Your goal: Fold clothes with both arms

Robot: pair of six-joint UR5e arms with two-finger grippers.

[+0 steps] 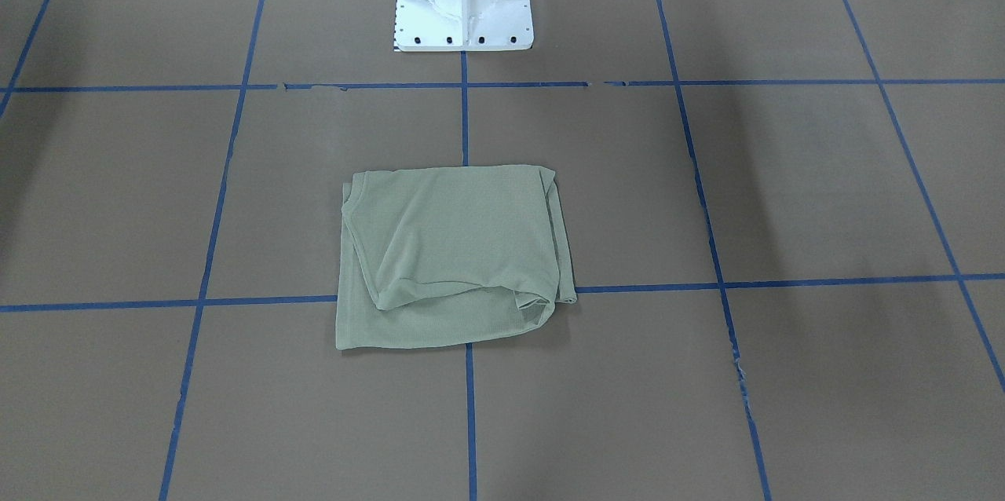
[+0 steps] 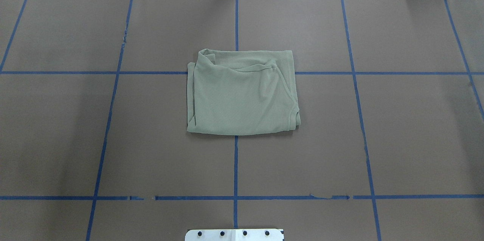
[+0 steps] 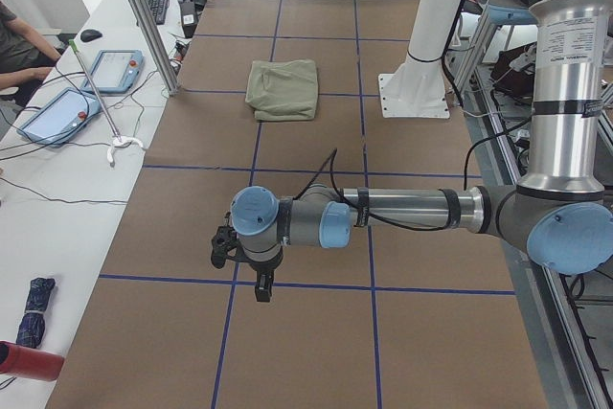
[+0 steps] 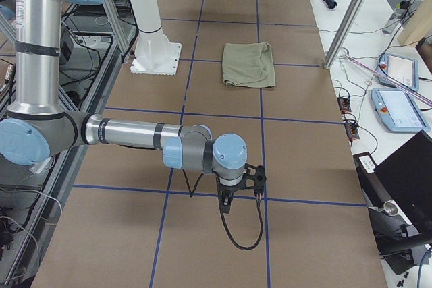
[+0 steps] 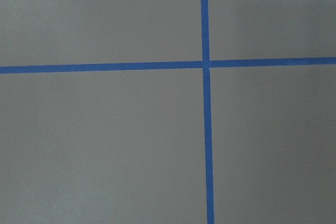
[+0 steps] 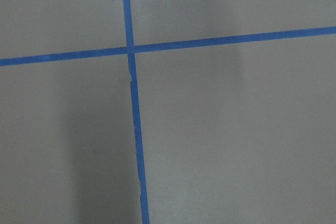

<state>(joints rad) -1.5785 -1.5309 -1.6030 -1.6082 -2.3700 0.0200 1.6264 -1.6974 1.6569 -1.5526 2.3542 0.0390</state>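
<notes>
The olive-green shirt (image 1: 451, 257) lies folded into a rough rectangle at the middle of the brown table, and nothing holds it. It also shows in the overhead view (image 2: 242, 93) and both side views (image 3: 283, 90) (image 4: 250, 65). The left gripper (image 3: 262, 287) hangs low over the table far from the shirt, near the table's left end. The right gripper (image 4: 226, 204) hangs the same way near the right end. I cannot tell whether either is open or shut. Both wrist views show only bare table and blue tape.
The white pedestal (image 1: 463, 6) stands at the robot's side of the table, behind the shirt. Blue tape lines (image 2: 236, 165) grid the brown paper. A side desk with tablets (image 3: 110, 69) and a seated person (image 3: 14, 45) runs along the far edge.
</notes>
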